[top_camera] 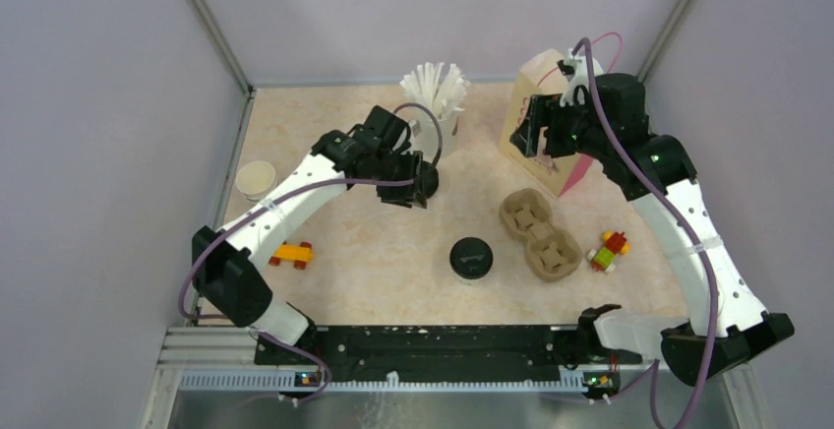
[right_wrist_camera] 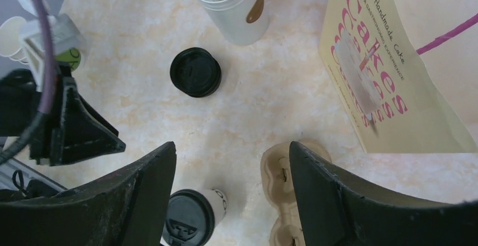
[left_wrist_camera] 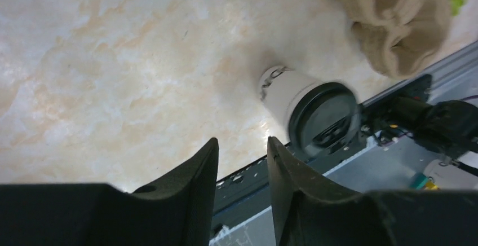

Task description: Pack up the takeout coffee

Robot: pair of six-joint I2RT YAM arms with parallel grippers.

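While the left hand (left_wrist_camera: pixel 242 144) hovers empty with its fingers narrowly parted, the right hand (right_wrist_camera: pixel 232 150) hangs wide, also empty. This looks like the reach step, nothing grasped yet. Small white paper cup with round black plastic lid (top_camera: pixel 470 259) stands on the marbled worktop (top_camera: pixel 344 281) near the brown pulp two-cup carrier (top_camera: pixel 539 234), not in it. Next move likely needs wider fingers straddling the cup. Right wrist view shows a small stack of loose black lids (right_wrist_camera: pixel 195 72) beside the white straw cup (right_wrist_camera: pixel 239 14); in the top view the left hand covers it.

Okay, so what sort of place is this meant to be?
Probably a robot test cell dressed as a café takeout counter. Plain grey walls box in a marble-look table, and on it sit a lidded coffee cup, a pulp cup carrier and a cake-shop paper bag.
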